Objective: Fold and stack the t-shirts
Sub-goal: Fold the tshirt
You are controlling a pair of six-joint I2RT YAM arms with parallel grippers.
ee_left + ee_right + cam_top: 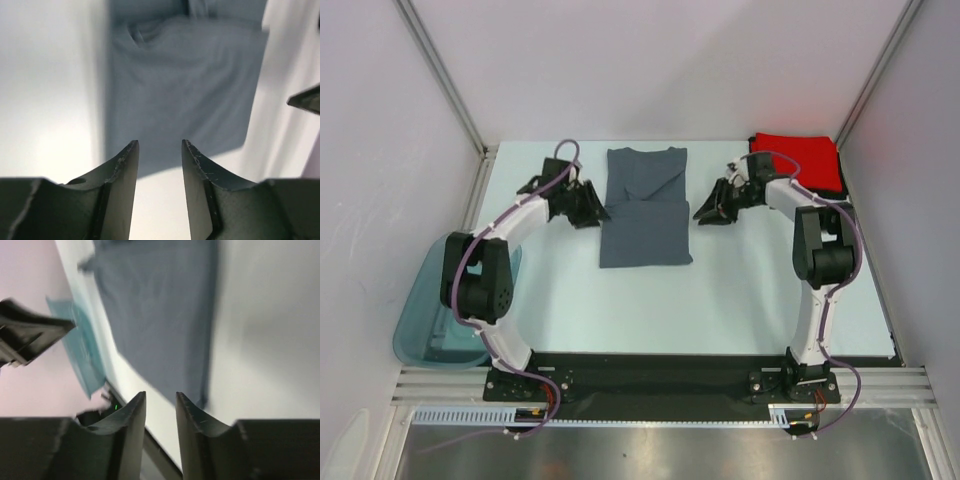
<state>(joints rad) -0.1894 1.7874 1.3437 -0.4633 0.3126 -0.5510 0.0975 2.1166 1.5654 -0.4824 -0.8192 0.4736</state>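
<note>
The slate blue-grey t-shirt lies on the table at the middle back, folded into a compact rectangle with its near part doubled over. It also shows in the left wrist view and the right wrist view. The red t-shirt lies folded at the back right on a black one, of which only an edge shows. My left gripper is open and empty just left of the grey shirt. My right gripper is open and empty just right of it.
A translucent teal tub sits at the table's left edge beside the left arm; it also shows in the right wrist view. White walls with metal posts close in the back and sides.
</note>
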